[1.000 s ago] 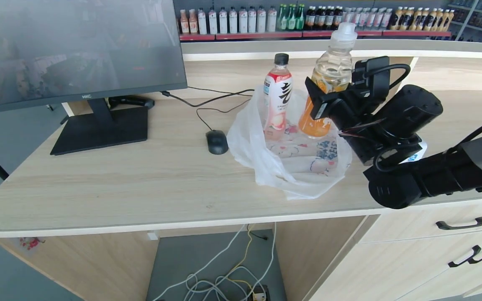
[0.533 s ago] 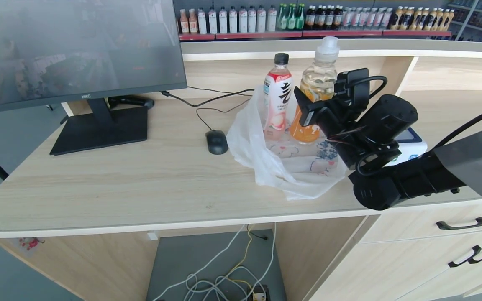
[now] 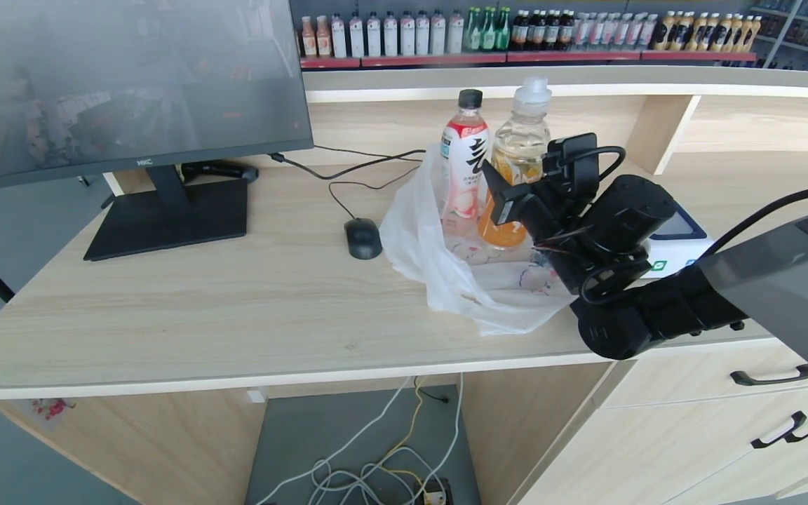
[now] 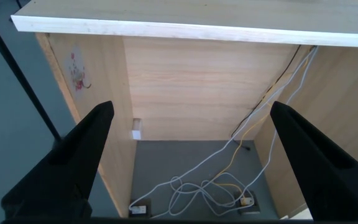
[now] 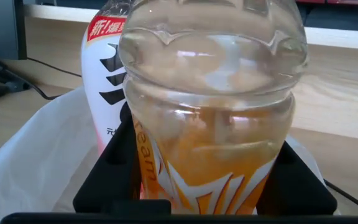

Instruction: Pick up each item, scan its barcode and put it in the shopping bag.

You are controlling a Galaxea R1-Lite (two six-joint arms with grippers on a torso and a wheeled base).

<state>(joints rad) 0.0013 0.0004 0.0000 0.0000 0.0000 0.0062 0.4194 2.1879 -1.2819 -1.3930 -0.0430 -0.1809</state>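
Squarely across the scene runs the pale wooden tabletop (image 3: 236, 301), with a dark monitor (image 3: 123, 84) standing at its left end. Right of centre lies the white plastic shopping bag (image 3: 439, 280), its mouth open upward. My right claw (image 3: 509, 210) pinches the orange drink bottle (image 3: 516, 151) around its lower body, one finger on either side, and holds it upright with its base down inside the bag's opening. The orange bottle is just beside a pink-labelled bottle (image 3: 463, 168) that stands in the bag. Whether the orange bottle's base rests on anything, I cannot tell. My left claw (image 4: 188, 155) hangs spread in front of the tabletop's front edge, above loose cables on the floor. A black mouse (image 3: 363, 238) sits just left of the bag.
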